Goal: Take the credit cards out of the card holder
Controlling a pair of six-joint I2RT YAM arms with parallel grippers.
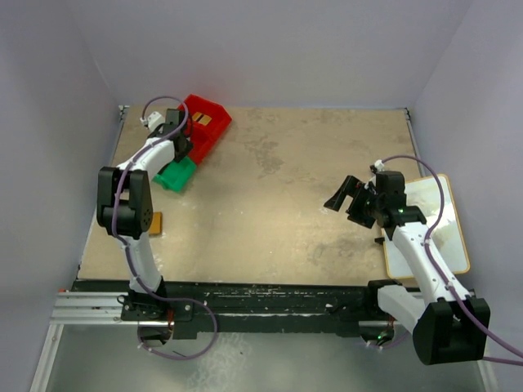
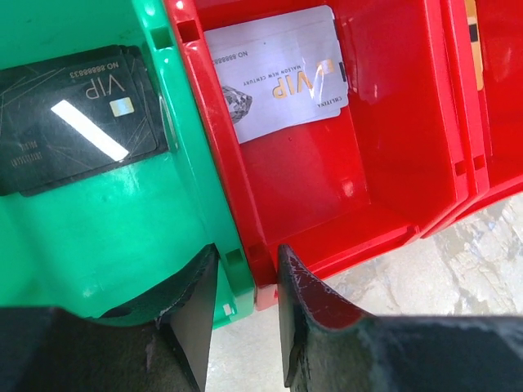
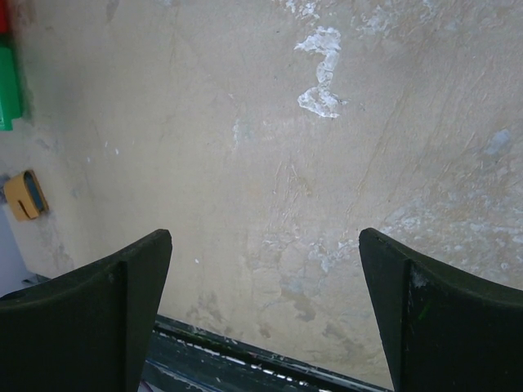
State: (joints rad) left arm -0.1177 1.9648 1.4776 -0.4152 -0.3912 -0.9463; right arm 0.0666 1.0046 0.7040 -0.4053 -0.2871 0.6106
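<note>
The left gripper (image 2: 245, 269) is positioned at the far left corner of the table (image 1: 270, 188), over the near rims of two bins. Its jaws are set to a narrow gap. No card is held between them. The adjoining walls of the green bin (image 2: 176, 122) and the red bin (image 2: 327, 180) are seen in line with that gap; whether the fingers (image 2: 192, 314) are in contact with the walls cannot be told.

A black card (image 2: 78, 114) marked VIP is lying flat in the green bin. A pale grey card (image 2: 278, 77), also marked VIP, is lying flat on the floor of the red bin. A second red bin (image 2: 498, 122) is placed touching the first, on the side away from the green bin, and a gold-tan card (image 1: 203, 120) is seen inside it.

The card holder (image 1: 154, 222) is located at the left edge of the table, beside the left arm and well apart from the bins. A pale blue-grey inner pocket is visible in the right wrist view.

The right gripper (image 3: 265, 245) is held above bare table near the right edge, with its jaws spread wide and nothing between them. A white tan-edged board (image 1: 458, 245) is lying along the right edge, partly under the right arm.
</note>
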